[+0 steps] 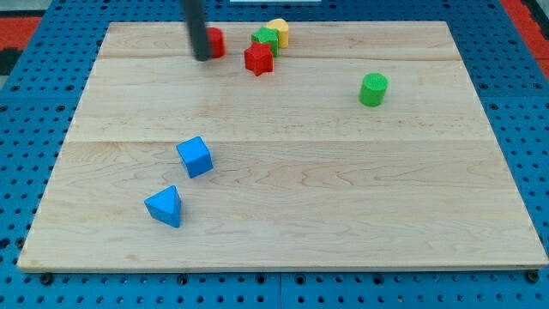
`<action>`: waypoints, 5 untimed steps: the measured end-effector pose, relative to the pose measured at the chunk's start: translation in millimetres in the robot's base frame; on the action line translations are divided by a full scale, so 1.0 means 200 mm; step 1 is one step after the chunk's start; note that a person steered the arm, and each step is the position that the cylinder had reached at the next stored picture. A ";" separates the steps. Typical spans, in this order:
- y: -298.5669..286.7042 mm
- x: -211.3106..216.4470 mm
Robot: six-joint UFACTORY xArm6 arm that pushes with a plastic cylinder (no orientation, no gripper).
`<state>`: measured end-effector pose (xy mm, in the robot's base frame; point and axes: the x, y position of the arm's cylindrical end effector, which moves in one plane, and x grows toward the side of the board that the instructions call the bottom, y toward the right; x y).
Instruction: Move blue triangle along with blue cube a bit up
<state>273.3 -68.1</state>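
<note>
The blue cube [195, 157] lies on the wooden board at the view's lower left. The blue triangle [164, 207] lies just below and left of it, a small gap apart. My tip [203, 57] is near the view's top, far above both blue blocks. It stands right against the left side of a red block [216, 42], partly hiding it.
A red star-shaped block [258, 59], a green block [265, 38] and a yellow block [279, 31] cluster at the top centre. A green cylinder [373, 89] stands at the upper right. The wooden board [343, 206] lies on a blue pegboard table.
</note>
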 end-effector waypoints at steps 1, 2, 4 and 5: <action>-0.01 0.32; 0.06 0.84; -0.05 1.62; -0.44 1.63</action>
<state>600.1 -155.1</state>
